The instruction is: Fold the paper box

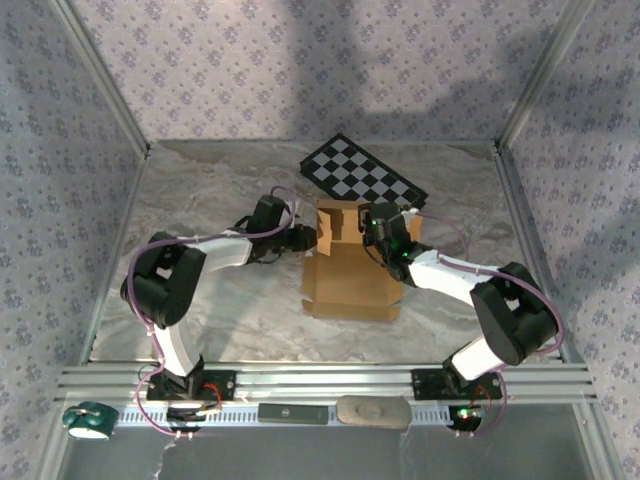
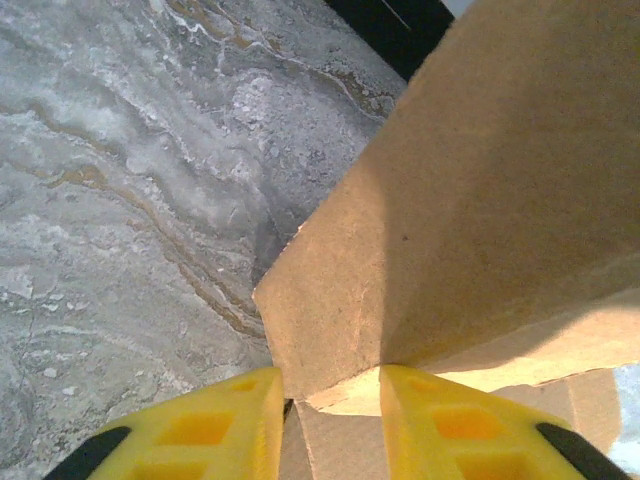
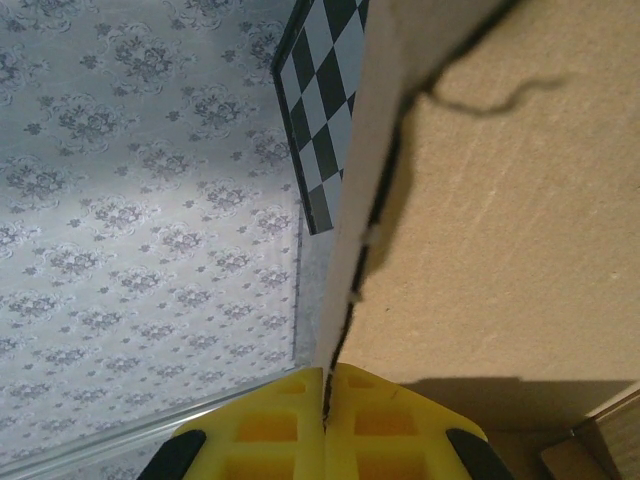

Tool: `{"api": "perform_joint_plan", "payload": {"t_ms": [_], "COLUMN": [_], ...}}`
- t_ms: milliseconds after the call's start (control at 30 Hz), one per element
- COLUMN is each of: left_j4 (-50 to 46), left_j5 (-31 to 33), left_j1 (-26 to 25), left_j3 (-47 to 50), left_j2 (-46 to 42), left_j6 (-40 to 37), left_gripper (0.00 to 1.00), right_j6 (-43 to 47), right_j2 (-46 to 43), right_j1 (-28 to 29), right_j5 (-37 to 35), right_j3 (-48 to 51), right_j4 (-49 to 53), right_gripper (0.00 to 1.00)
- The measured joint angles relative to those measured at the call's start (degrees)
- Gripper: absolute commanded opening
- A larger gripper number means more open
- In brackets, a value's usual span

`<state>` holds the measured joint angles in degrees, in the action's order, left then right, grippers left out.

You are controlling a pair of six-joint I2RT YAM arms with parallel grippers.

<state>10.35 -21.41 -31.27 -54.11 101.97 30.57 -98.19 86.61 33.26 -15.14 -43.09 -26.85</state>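
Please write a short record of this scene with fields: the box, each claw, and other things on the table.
paper box: tan cardboard, mid-table, partly folded, far flaps raised
left claw: open, fingers on either side of a flap corner
right claw: shut on a thin edge of the box
checkered board: lies flat, beyond the box
table: grey marbled surface

Legend: no legible text, label, brand, number or sign is found on the cardboard box (image 1: 350,275), the checkered board (image 1: 362,172) or the tabletop (image 1: 220,200).
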Motion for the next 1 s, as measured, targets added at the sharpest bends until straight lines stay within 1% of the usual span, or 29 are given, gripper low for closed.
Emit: {"api": "perform_joint_plan", "payload": {"t_ms": [167,433,633,733,1000], "left_j4": [-0.1,1.9,-0.5,-1.8,-5.9], "left_j5": [1.7,1.5,2.1,3.7,10.4], "left_j1": [-1.0,-1.2,-1.2,-1.4,-4.0], "left_j3": [0.0,1.8,0.0,-1.8,-3.4], "left_j2": [-0.7,-4.7,-4.6,-4.4,-3.7], "left_j6": [-1.3,-4.9,-8.8,-10.9,-16.1], "left_gripper": [0.36,0.37,0.37,0.38,0.40], "right_j6": [0.0,0.0,0.0,0.0,0.0], "right_j2": [0.0,0.0,0.0,0.0,0.0], "right_j1": [0.0,0.0,0.0,0.0,0.0], "right_j5": [0.0,0.7,1.0,1.1,1.1], "right_j3": [0.1,0.1,0.1,0.1,0.1], "right_j4": [0.0,0.0,0.0,0.0,0.0], "right_gripper": [0.00,0.00,0.00,0.00,0.00]}}
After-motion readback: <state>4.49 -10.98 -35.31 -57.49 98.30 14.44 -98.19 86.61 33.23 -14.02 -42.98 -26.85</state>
